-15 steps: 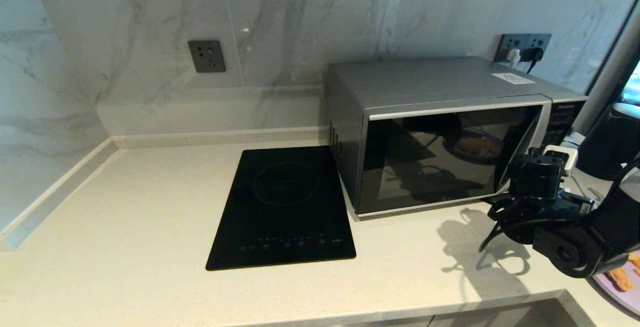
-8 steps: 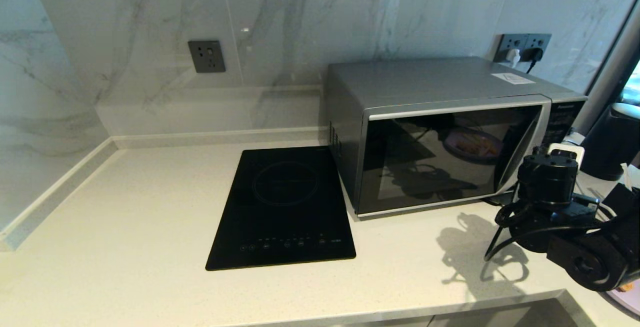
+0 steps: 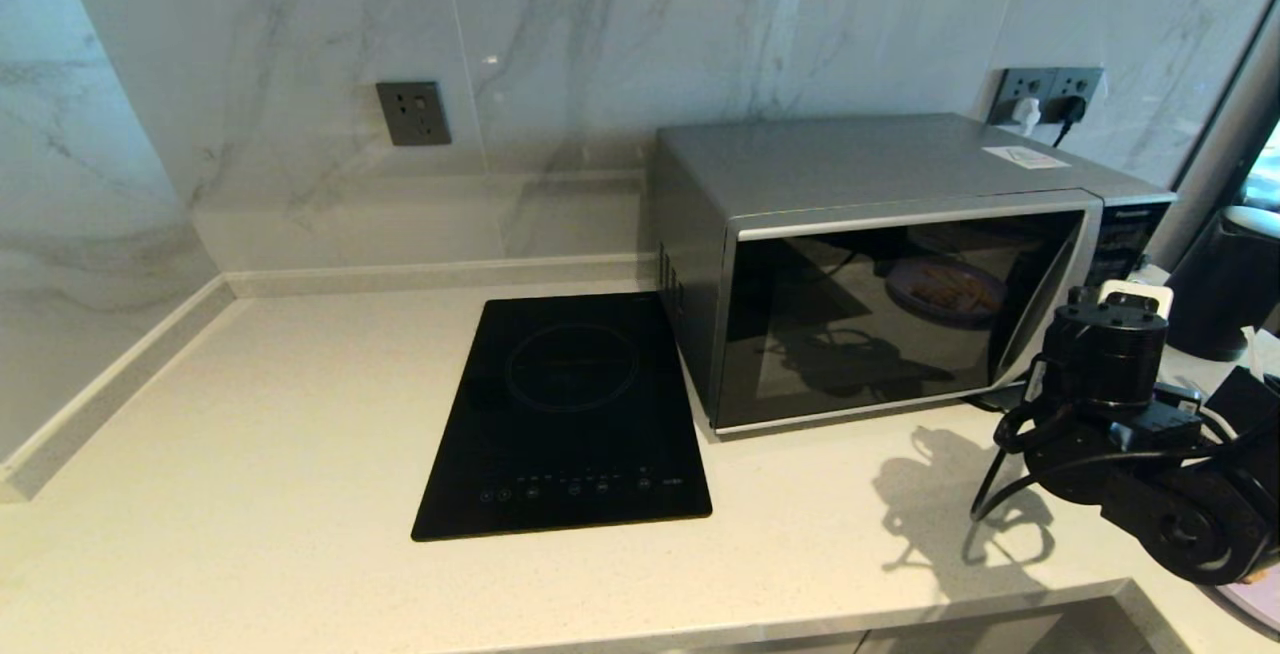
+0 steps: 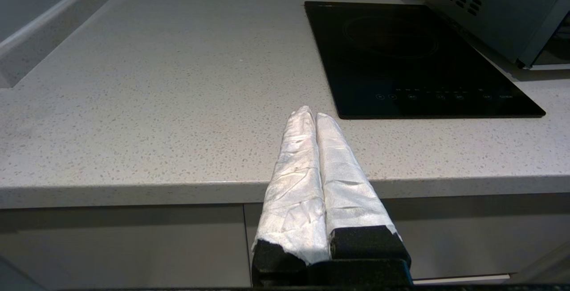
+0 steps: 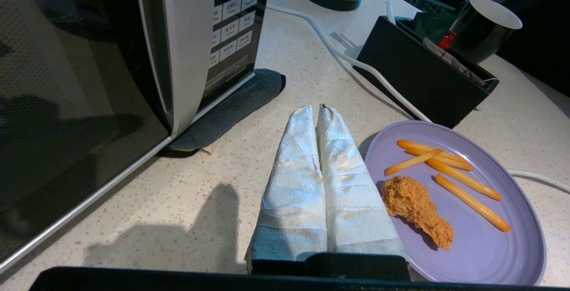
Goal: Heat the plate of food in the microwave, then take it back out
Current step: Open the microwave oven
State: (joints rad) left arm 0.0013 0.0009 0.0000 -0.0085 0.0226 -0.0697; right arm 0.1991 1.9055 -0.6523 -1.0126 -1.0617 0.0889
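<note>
The silver-grey microwave (image 3: 900, 264) stands on the counter at the right with its dark door closed; the right wrist view shows its curved handle (image 5: 182, 50) and button panel (image 5: 234, 24). The lilac plate of food (image 5: 467, 246) lies on the counter beside it, holding a fried chunk (image 5: 416, 208) and a few fries (image 5: 449, 166). In the head view only a sliver of the plate (image 3: 1262, 606) shows under my right arm (image 3: 1110, 374). My right gripper (image 5: 317, 108) is shut and empty, over the counter between microwave and plate. My left gripper (image 4: 310, 113) is shut, parked before the counter's front edge.
A flat black induction hob (image 3: 570, 414) lies left of the microwave. Behind the plate are a black holder box (image 5: 423, 73), a dark cup (image 5: 483, 28) and a white cable (image 5: 356, 59). A dark kettle (image 3: 1220, 284) stands at the far right. A grey mat (image 5: 231, 104) lies under the microwave's corner.
My right arm has shifted to the right and slightly toward the microwave's panel end, now covering the food that showed at the head view's lower right. Both grippers stayed shut.
</note>
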